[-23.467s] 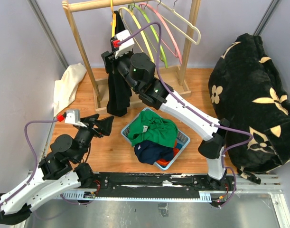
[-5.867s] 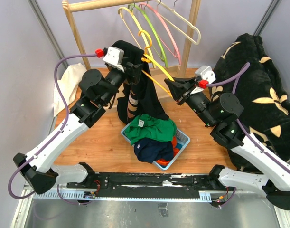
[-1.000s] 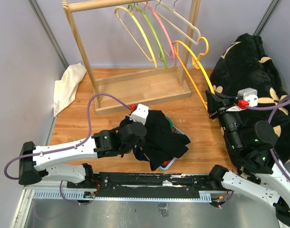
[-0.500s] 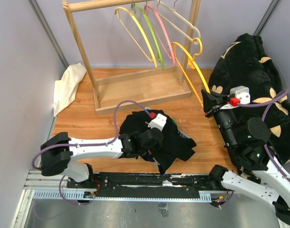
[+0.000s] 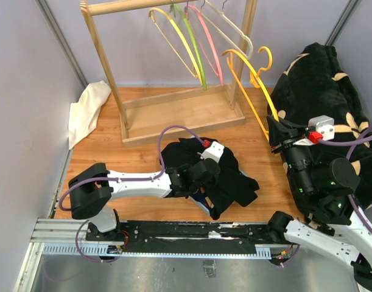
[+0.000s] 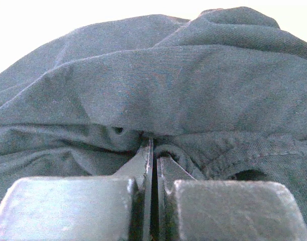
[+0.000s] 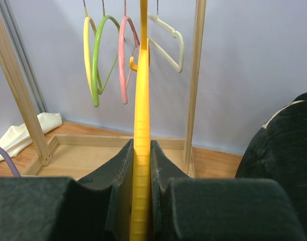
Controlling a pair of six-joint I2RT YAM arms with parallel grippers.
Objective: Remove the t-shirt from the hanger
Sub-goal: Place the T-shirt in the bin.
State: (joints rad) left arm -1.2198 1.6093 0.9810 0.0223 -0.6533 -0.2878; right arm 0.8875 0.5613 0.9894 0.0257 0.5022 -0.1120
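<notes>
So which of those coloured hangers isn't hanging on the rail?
The orange-yellow hanger, pinched in the right claw beside the rack. The pale yellow, green, pink and cream ones all hang from the wooden rail.

Top cam can't show the left gripper's (image 6: 153, 145) fingertips at all. They're buried in the crumpled black cotton t-shirt (image 5: 228, 179), which also covers whatever sits under it. On the left wrist cam the shirt runs off both sides, and the background is blown out white. The thin yellow plastic hanger (image 7: 141, 95) gets chopped by the right wrist frame's top edge. Same for the black flower-patterned blanket (image 5: 332, 79) at the top cam's right edge.
</notes>
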